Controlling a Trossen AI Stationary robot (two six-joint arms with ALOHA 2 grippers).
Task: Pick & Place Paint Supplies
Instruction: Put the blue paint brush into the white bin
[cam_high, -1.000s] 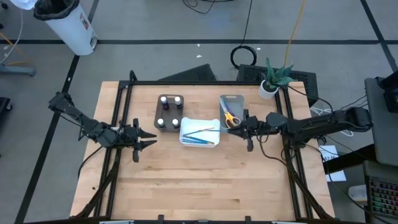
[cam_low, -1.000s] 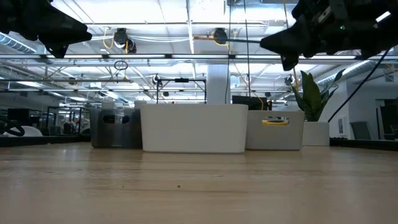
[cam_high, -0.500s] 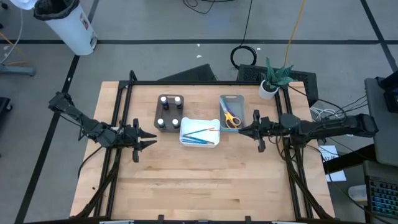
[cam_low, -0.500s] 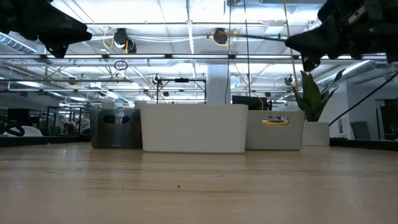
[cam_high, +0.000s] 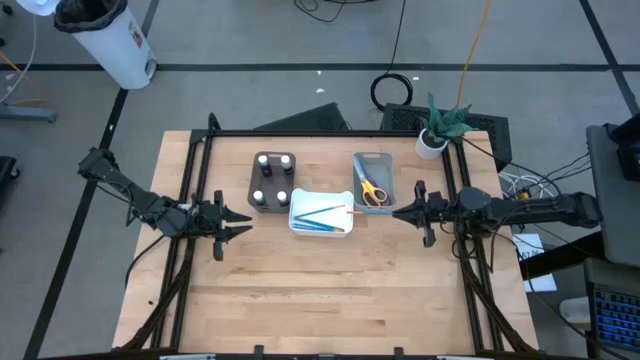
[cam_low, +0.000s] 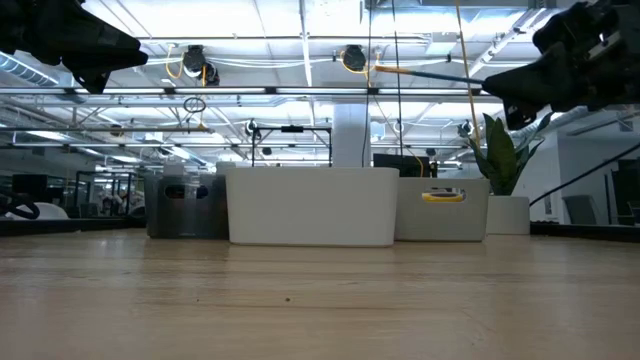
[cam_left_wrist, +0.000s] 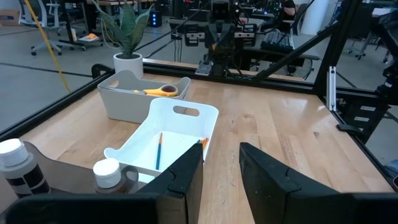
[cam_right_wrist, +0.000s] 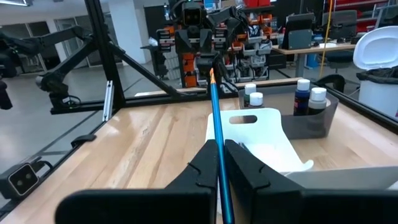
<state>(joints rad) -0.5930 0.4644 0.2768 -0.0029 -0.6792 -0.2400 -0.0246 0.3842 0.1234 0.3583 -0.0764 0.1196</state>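
Observation:
My right gripper (cam_high: 398, 212) hovers right of the white tray (cam_high: 342, 228), shut on a thin blue brush (cam_high: 372, 211) with an orange end. My left gripper (cam_high: 243, 222) waits open and empty, left of the brown tray (cam_high: 254, 184). That tray holds several white-capped dark bottles (cam_high: 287, 160). More brushes (cam_high: 318, 212) lie in the white tray. Yellow-handled scissors (cam_high: 372, 190) lie in the grey tray (cam_high: 384, 159). My right gripper pinches the blue shaft (cam_right_wrist: 218, 152) between its two fingers. The fingers come level from the table's right side and lie along the brush. The brush sticks out level past the fingertips, lifted clear, its orange end (cam_high: 352, 210) over the white tray's right edge.
The three trays stand together in the table's far middle. A potted plant (cam_high: 437, 130) is at the far right corner, and black frame rails (cam_high: 190, 180) run along both sides. Bare wood (cam_high: 320, 300) fills the near half.
My right gripper has drawn back toward the table's right edge and sunk a little, carrying the brush level with it. The brush's orange end has come from over the white tray's middle to its right edge.

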